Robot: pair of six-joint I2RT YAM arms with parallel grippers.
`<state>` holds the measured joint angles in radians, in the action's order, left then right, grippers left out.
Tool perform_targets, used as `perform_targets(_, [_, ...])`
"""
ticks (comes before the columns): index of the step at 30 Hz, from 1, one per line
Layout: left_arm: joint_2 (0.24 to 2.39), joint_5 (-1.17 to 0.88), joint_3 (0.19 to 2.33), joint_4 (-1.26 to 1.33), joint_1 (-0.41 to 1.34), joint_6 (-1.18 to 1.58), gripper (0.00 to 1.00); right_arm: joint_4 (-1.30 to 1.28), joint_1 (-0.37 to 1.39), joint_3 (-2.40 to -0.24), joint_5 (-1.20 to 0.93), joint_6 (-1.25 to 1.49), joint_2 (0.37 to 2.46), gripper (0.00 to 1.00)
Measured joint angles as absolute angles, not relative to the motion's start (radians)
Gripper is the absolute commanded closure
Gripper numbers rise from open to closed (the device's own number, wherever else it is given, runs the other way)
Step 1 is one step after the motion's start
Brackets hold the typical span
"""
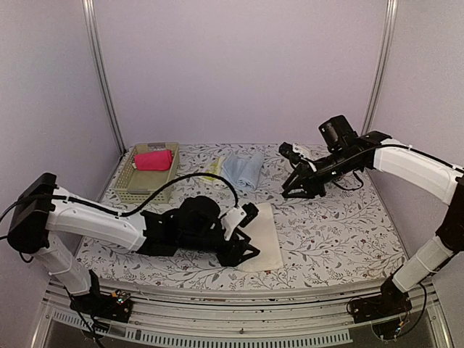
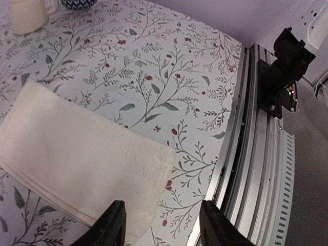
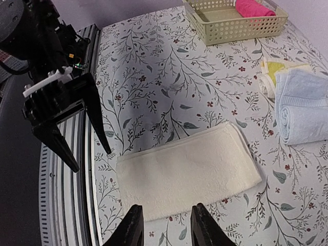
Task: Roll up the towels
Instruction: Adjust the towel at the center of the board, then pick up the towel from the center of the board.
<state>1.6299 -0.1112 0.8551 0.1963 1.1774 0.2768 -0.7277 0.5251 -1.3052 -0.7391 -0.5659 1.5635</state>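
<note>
Two arms lean in over the floral counter [image 1: 341, 232]. The left arm stretches low from its base toward the middle, its left pincer [image 1: 254, 232] set over the near left part of the cream towel [image 1: 267, 230]. Its jaws stand well apart, one finger [image 2: 114, 225] above the towel's edge and the other past its corner. They do not touch the cloth. The right arm bends in from the far right and is held higher, and its right pincer [image 1: 296, 194] points down toward the middle, just beyond the towel's far end. Its jaws are also apart and hold nothing.

The cream towel lies flat, folded into a long strip, near the front rail [image 2: 256, 169]. At the far left a basket [image 1: 138, 190] holds the pink towel [image 1: 154, 159]. A blue towel [image 1: 243, 168] lies bundled at the far centre, with the rolled yellow-green towel [image 1: 212, 167] against its left side. A mug [image 2: 25, 14] stands far back. Nothing lies between either pincer and the cream towel.
</note>
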Motion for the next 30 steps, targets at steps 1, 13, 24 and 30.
perform_targets(1, [1.600, -0.089, 0.855, 0.196, 1.177, 0.258, 0.45, -0.731, 0.527, -1.306, -0.734, -0.583, 1.528, 0.64])
perform_targets(13, [1.497, 0.167, 0.869, 0.095, 1.163, 0.128, 0.42, -0.702, 0.717, -1.087, -0.537, -0.749, 1.319, 0.70])
perform_targets(24, [1.496, 0.191, 0.785, 0.129, 1.149, 0.216, 0.45, -0.518, 0.939, -0.884, -0.327, -0.783, 1.438, 0.69])
perform_targets(30, [1.496, 0.176, 0.780, 0.145, 1.149, 0.244, 0.46, -0.440, 0.975, -0.855, -0.278, -0.778, 1.521, 0.67])
